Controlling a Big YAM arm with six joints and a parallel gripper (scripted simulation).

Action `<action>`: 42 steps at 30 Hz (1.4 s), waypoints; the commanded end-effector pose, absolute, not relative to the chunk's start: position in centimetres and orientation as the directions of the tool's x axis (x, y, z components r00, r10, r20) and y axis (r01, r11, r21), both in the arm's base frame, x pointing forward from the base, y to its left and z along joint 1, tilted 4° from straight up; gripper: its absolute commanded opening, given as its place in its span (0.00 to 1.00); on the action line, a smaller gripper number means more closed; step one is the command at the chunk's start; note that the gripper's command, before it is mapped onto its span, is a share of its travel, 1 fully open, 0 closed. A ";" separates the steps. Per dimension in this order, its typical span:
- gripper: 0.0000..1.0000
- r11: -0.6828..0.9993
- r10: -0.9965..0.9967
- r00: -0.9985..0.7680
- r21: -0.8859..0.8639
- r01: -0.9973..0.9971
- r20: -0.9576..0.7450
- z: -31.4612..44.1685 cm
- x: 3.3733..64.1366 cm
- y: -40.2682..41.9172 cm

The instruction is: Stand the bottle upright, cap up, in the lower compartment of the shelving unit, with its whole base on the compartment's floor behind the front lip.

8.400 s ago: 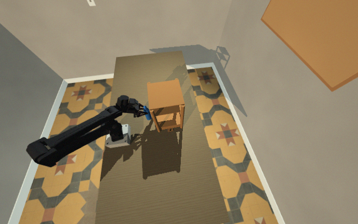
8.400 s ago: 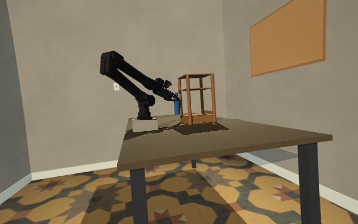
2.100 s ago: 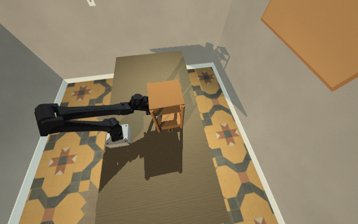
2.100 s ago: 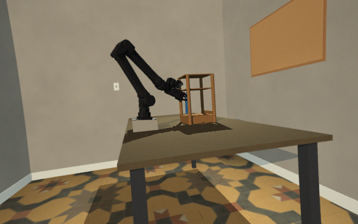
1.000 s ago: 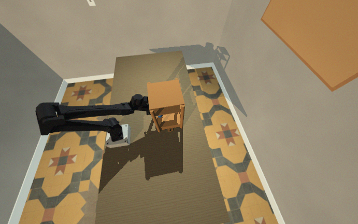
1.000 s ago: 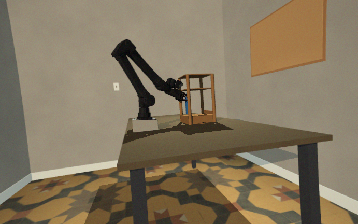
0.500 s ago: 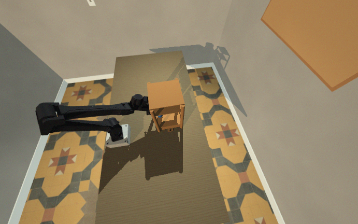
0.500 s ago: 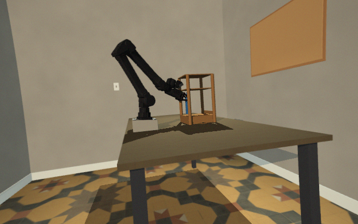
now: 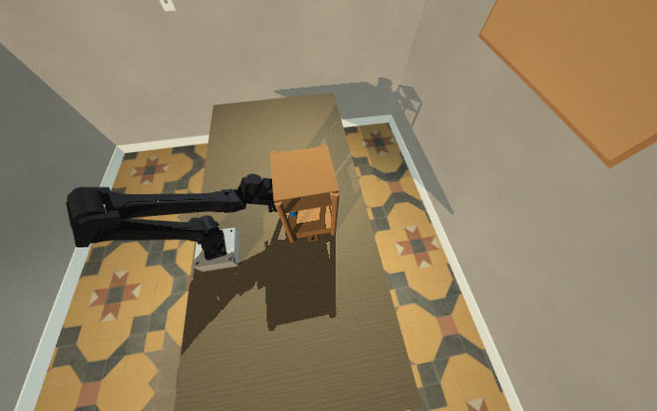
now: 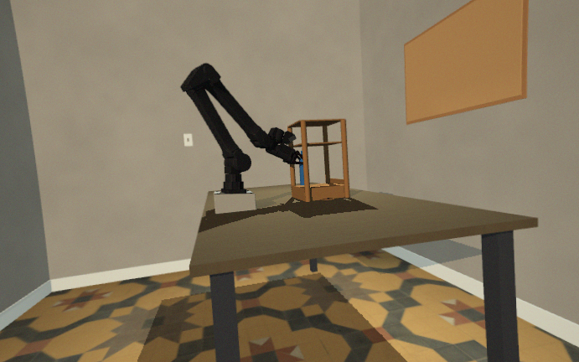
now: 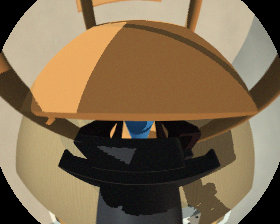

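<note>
Black six-joint arm [image 10: 219,107] reaching from a pale block base [image 10: 234,201] at one long edge of a brown table [image 10: 372,224] toward a small orange wooden shelving unit [image 10: 320,157] standing nearby on the same surface. Gripper [image 10: 299,160] clenched on the top of a blue bottle [image 10: 301,174], right at the open side of the shelving unit facing the arm. Bottle hanging upright, body a slim blue column seen between two of the unit's corner posts, inside the frame of the lower compartment; contact between base and compartment floor impossible to judge, the low front lip hiding the bottom end. From above, only a sliver of blue [image 9: 293,214] peeking out under the unit's top board, just beside the wrist. From the wrist camera, a blue rounded top [image 11: 136,128] pinched between dark fingers, with the top face of an orange shelf board [image 11: 144,72] looming close in front. Patterned tile floor [image 10: 102,323] below, an orange board [image 10: 467,63] on the wall.
</note>
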State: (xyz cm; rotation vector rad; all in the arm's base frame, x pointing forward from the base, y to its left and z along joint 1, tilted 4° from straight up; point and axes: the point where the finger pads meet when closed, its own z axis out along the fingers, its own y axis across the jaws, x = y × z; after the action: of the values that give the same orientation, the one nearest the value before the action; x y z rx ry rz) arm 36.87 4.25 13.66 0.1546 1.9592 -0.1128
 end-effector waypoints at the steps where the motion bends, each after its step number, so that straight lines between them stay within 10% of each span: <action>1: 0.30 0.987 0.060 -0.335 0.005 0.161 -0.940 14.9 37.4 4.2; 42: 0.30 0.987 0.060 -0.334 0.006 0.161 -0.941 14.4 37.4 4.1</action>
State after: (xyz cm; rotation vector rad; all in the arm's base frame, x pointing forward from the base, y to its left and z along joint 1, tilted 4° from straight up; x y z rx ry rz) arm 36.92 4.16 13.33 0.1576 1.9534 -0.1107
